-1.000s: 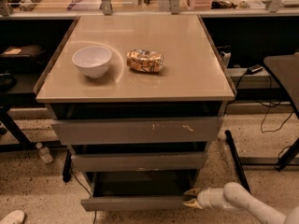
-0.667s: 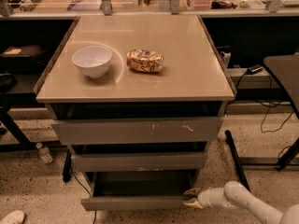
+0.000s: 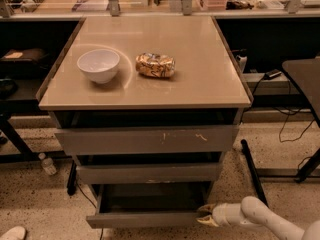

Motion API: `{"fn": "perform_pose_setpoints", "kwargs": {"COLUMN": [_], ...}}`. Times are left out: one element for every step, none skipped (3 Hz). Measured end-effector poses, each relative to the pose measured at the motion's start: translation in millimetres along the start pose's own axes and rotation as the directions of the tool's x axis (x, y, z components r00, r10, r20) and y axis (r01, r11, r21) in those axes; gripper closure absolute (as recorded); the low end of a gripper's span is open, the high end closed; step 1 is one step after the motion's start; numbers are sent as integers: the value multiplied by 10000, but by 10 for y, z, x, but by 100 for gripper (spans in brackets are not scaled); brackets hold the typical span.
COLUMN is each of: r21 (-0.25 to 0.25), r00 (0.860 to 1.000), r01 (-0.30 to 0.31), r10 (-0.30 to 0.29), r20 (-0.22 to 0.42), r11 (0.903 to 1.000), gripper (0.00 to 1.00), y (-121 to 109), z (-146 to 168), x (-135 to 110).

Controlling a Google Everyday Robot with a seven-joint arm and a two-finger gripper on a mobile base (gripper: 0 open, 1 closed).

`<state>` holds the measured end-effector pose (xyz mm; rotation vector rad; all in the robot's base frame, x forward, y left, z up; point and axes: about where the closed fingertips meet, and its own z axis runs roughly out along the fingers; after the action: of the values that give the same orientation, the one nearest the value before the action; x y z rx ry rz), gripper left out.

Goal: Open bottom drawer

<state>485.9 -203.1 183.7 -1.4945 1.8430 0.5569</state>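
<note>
Bottom drawer: the bottom drawer (image 3: 145, 219) sits low in the frame, centre, its slim grey front standing forward of the two drawers above and its shallow tray showing dark behind it.
Gripper: the gripper (image 3: 206, 215) is at lower right, pressed up against the right end of that drawer front, with the pale arm trailing off to the bottom right corner.
Pincer state: cannot be told from this view whether it is clamped on the front or merely beside it.
Done: by the look of it the drawer is well out, with a good part of the tray exposed.
Left: perhaps a little more pull, then letting go and backing off.
Above: the middle drawer (image 3: 147, 173) and the scratched top drawer (image 3: 150, 140) look closed or nearly so.
Cabinet top: a white bowl (image 3: 98, 65) and a crumpled snack bag (image 3: 156, 65) sit just beside each other, upper centre-left.
</note>
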Motion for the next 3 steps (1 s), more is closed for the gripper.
{"fn": "perform_pose_setpoints", "kwargs": {"r21": [-100,-107,-235], "r00": [10000,10000,9999], "r01": [-12,-2,-18], "r10": [12,3,20], "r20": [47,39,100], "r11": [9999,9999,9997], "gripper": [100,100,100], "y": [140,142,306], "z": [-53,-74,-139], "x": [34,20,70]}}
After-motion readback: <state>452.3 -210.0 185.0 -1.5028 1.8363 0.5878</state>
